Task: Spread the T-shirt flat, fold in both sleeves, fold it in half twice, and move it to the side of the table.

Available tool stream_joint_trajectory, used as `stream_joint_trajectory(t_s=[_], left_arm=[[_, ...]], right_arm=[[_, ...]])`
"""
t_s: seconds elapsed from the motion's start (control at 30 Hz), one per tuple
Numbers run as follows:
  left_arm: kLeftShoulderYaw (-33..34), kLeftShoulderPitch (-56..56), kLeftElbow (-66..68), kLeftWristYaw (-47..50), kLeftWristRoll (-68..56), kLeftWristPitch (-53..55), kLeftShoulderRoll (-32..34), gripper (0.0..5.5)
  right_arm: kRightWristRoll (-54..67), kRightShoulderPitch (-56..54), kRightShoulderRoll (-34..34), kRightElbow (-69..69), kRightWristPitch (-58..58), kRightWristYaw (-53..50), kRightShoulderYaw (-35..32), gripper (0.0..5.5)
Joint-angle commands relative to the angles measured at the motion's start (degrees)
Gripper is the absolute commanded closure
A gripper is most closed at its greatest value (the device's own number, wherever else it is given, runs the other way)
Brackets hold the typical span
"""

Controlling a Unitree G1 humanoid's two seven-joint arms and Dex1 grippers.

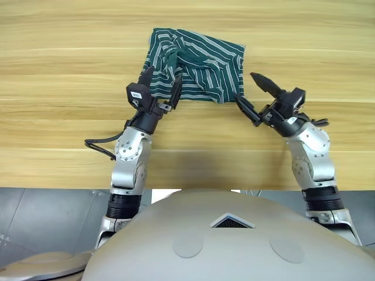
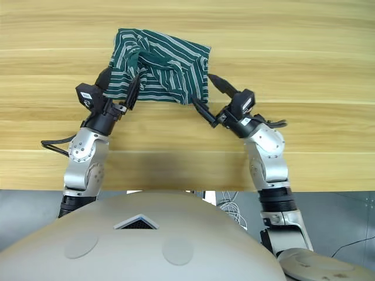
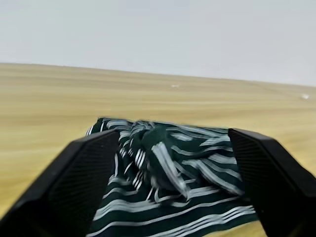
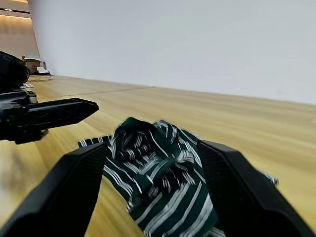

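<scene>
The T-shirt point(image 1: 196, 64) lies crumpled in a rough heap in the upper centre of the head view, on the wooden table point(image 1: 70, 47), so by my reading you are at the first step, spreading it flat.

To do it well, close on one layer of cloth at each near corner rather than on a bunched fold. Then draw the two corners apart and toward you, keeping them low so the fabric slides open instead of lifting as a lump. Check that each grip has cloth and not just table.

Your left gripper point(image 1: 162, 82) sits at the lower-left edge of the shirt. Its fingers point(image 3: 84, 182) are spread wide over the striped fabric and grip nothing. The forearm rises from the lower left of the frame, wrist tipped forward.

Your right gripper point(image 1: 246, 88) sits at the lower-right corner. Its fingers point(image 4: 237, 192) are also wide apart and empty, one tip at the cloth's corner and the other over bare wood. That arm angles in from the lower right.
</scene>
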Motion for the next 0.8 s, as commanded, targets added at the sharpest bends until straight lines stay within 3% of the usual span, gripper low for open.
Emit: stream_joint_trajectory(t_s=[0.03,0.8], left_arm=[[0.65,-4.98,4.46,3.13,3.60,2.16,-0.95,1.54],[1.68,-13.43,18.25,3.19,5.80,-0.10,-4.94,1.54]], right_arm=[[-2.38,-2.83,3.39,1.01,6.19,-3.59,1.58,2.11],[-5.55,-9.15,14.93,9.13,19.41,-8.29,0.92,2.11]])
